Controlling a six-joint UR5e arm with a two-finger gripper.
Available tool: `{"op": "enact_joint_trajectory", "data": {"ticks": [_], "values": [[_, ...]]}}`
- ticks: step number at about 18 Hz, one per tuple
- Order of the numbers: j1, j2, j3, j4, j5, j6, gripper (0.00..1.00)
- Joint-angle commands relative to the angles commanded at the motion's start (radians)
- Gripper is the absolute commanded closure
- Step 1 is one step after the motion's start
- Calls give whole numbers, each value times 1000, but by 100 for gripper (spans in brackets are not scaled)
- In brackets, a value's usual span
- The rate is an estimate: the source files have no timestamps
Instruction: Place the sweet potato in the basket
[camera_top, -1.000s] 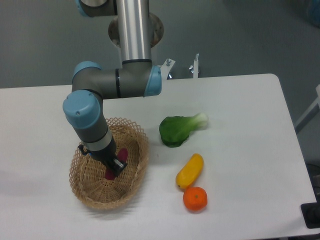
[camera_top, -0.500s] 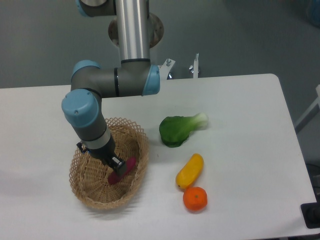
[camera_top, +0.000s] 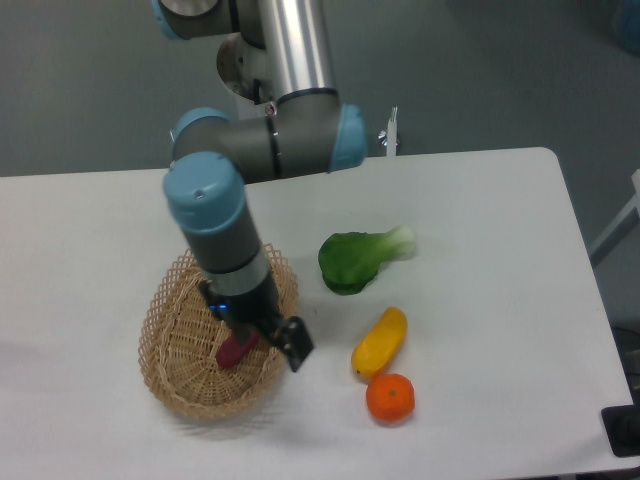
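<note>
Item: gripper (camera_top: 290, 347). Position: over the basket's right rim, toward the front-left part of the table (camera_top: 480, 200). Seen from behind the wrist; the fingertips are dark and stand wide open. Nothing is visibly held between them.

Item: sweet potato (camera_top: 236, 351). Position: inside the basket (camera_top: 170, 355), on its floor right of centre, partly hidden by the wrist. Appearance: small magenta patch, slim, smooth-skinned; only a short stretch shows, so its tapered ends and exact lie cannot be judged. It appears to rest on the weave, apart from the gripper.

Item: basket. Light tan wicker, oval, open lattice rim, near the front-left corner.

Other stock: green leafy vegetable (camera_top: 358, 258) mid-table; yellow vegetable (camera_top: 380, 341) and orange (camera_top: 390, 398) toward the front edge, right of the basket, well clear of it.

Risks, as judged:
- The gripper hangs well above the lattice rim; coming down here could snag the weave and drag or tip the light basket.
- A swing to the right lower down could knock the yellow vegetable, which would likely roll.
</note>
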Motion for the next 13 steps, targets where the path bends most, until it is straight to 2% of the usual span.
{"op": "enact_joint_trajectory", "data": {"ticks": [4,9,13], "values": [[109,28,19,-26,-2,137,0],[212,64,19,-120,-8,387,0],[244,72,17,-138,-12,425,0]]}}
